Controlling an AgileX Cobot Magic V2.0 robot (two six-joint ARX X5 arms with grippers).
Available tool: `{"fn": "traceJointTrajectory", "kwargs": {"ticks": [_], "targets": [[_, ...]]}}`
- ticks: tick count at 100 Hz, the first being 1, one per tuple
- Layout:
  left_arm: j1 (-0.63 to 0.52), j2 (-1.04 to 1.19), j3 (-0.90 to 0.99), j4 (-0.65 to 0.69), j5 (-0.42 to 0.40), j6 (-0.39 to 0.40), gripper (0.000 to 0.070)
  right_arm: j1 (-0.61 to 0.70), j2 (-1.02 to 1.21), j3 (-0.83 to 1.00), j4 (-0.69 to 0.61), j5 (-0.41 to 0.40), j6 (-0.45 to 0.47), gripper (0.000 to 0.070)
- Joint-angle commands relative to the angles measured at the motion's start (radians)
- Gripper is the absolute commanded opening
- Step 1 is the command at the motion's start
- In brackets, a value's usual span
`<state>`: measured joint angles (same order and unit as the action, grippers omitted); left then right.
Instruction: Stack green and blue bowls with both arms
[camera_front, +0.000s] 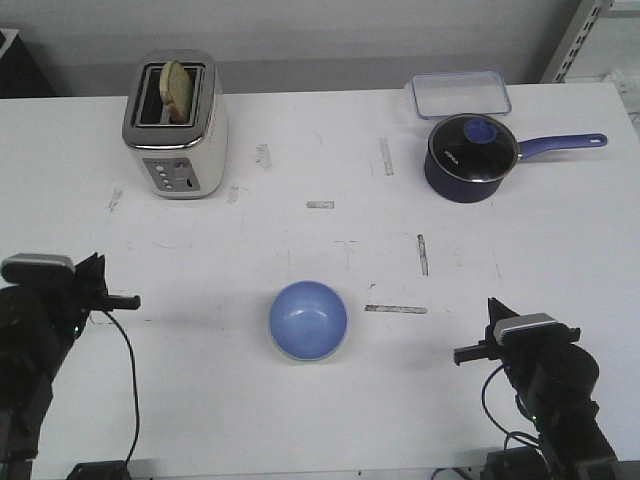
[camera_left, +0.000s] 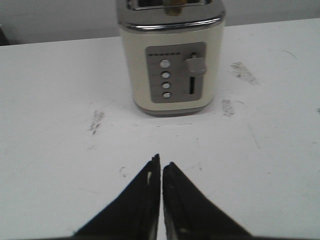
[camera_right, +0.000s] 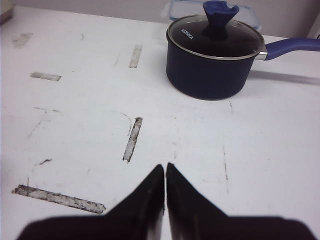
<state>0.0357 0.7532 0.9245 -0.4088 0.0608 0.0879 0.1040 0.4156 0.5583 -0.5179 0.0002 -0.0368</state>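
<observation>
Left gripper: my left black gripper has its fingertips pressed together on nothing, high at the near left of the white table.
Right gripper: my right black gripper is likewise pinched closed and empty, at the near right.
Blue bowl: the small round matte periwinkle-blue bowl sits upright and open side up on the table, between the two arms near the front edge, touching neither.
Green bowl: I can't find a mint-green bowl by itself in any view; a pale rim under the blue bowl might be it, but I can't tell.
Which way: from either hand the bowl lies inward, toward the table's middle. It looks a touch nearer my right arm, though not by much.
Axis: the bowl is round, so no approach angle is favoured.
Beyond the left hand: a cream and chrome toaster with a slice of bread in it.
Beyond the right hand: a dark navy saucepan with glass lid, and behind it a clear plastic box.
</observation>
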Motion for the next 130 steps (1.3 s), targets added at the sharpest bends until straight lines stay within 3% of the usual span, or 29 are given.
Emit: {"fn": "traceJointTrajectory", "kwargs": {"ticks": [1,33,48,130], "targets": [[0.025,-0.056,-0.079,0.048,0.002,0.006,0.0,0.002,0.004,0.001,0.01,-0.002,0.018,0.0],[0.056,-0.256,-0.351,0.138,-0.01,0.008,0.0002,0.002,0.004,0.001,0.066,-0.001,0.018,0.0],[0.057,-0.265,-0.354,0.15,-0.092,-0.079,0.0001,0.002,0.004,0.001,0.069,0.0,0.018,0.0],[0.054,-0.364,-0.357,0.148,-0.09,-0.078,0.0002,0.002,0.004,0.001,0.069,0.0,0.014,0.0]]}}
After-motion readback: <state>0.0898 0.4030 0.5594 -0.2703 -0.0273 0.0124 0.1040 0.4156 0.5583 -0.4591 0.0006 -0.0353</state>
